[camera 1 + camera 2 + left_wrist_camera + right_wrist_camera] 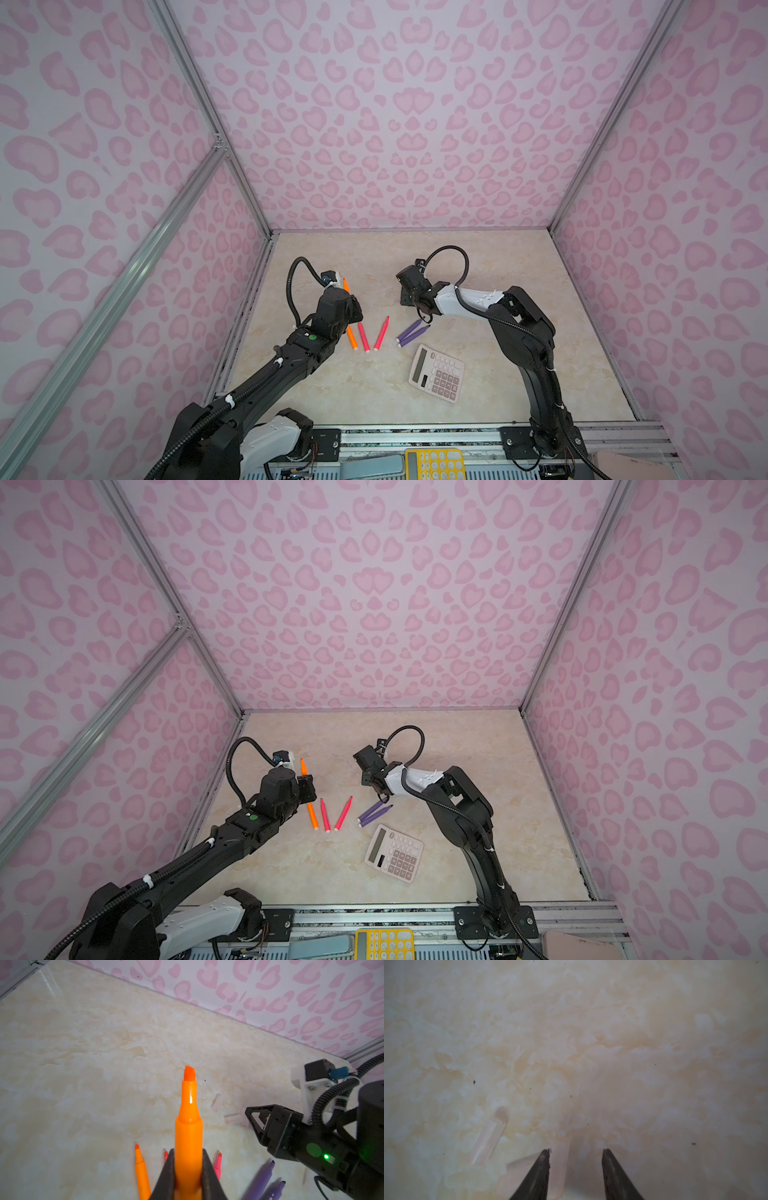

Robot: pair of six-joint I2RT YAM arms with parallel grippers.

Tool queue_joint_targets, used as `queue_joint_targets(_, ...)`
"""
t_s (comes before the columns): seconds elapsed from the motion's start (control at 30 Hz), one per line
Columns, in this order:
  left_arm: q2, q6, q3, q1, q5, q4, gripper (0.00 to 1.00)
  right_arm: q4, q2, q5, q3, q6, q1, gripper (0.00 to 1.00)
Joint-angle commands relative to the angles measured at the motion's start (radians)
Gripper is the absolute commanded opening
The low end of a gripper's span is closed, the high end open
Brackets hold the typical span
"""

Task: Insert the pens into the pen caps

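Glossy, chisel-tipped orange pen (188, 1126) clamped by left pincer (188, 1150).

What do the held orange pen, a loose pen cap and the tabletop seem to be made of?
The orange pen looks like glossy moulded plastic: a bright highlight streaks its tapered neck. The pen cap seems clear, faintly pinkish plastic; the surface shows through it. The tabletop is smooth and marble-patterned, stone or printed laminate, I cannot tell.

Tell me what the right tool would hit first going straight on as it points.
Probably the clear pen cap lying between the right tool's open jaws, with the table just beneath; depth is hard to judge here.
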Motion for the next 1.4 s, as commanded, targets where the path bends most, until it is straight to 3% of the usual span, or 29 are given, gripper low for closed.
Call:
queue_joint_targets(0.0,0.000,-0.003,0.012,0.000,0.005,0.006,0.03,0.011,0.001,0.013,-0.008,-0.008,0.018,0.43)
queue_joint_targets(0.57,-0.009,0.000,0.028,0.000,0.015,-0.008,0.03,0.006,0.021,0.006,-0.009,-0.009,-0.012,0.37)
queue_joint_targets(1.0,-0.034,0.003,0.029,0.001,0.014,-0.012,0.03,-0.041,0.047,0.020,0.040,-0.054,-0.042,0.49)
queue_joint_targets(1.37,-0.043,0.003,0.028,0.001,0.015,-0.016,0.03,-0.074,0.078,0.003,0.085,-0.051,-0.041,0.41)
